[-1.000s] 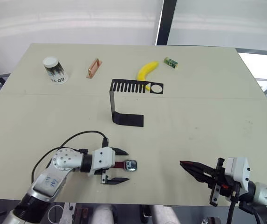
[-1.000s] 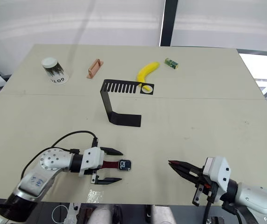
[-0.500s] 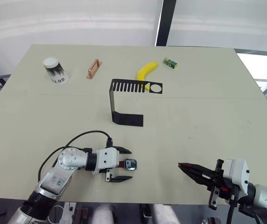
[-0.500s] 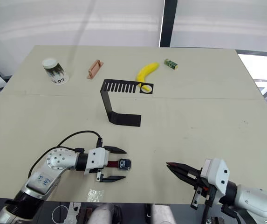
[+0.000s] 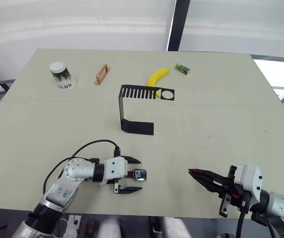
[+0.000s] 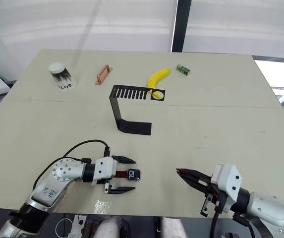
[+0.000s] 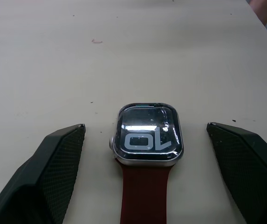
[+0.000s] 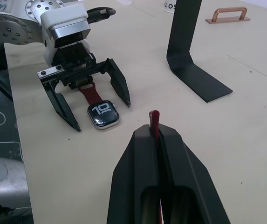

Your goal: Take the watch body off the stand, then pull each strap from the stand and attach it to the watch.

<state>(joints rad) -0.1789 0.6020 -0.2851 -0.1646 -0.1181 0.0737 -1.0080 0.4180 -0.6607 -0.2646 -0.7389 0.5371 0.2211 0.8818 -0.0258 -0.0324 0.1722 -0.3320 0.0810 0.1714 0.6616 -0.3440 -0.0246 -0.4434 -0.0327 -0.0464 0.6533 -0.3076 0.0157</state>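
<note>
Watch body (image 5: pixel 140 174) flat on counter (image 5: pixel 206 124) at 6 o'clock from stand (image 5: pixel 132 106), one strap fitted, between wide-open left end effector (image 5: pixel 131 175); right end effector (image 8: pixel 155 140) pinching second strap (image 8: pixel 154 122); light, glass-faced, best gripped by case edges.

Matt, pale cream tabletop (image 5: pixel 221 124), smooth with a few faint specks and scuffs; matt black sheet-metal stand (image 5: pixel 132 106) with a dull sheen on its base. Glossy glass screen on the watch body (image 7: pixel 148 134), framed by a polished silvery metal rim, joined to a smooth matt maroon strap (image 7: pixel 145 198) of rubbery look. Black left gripper (image 5: pixel 135 174) fingers (image 7: pixel 49 172) with fine cross-hatched texture, mounted on white plastic and brushed silver metal housing; smooth matt black plastic right gripper (image 8: pixel 154 135) fingers; coppery metal handle (image 5: pixel 101 74) with soft shine; waxy yellow banana (image 5: pixel 156 76).
</note>
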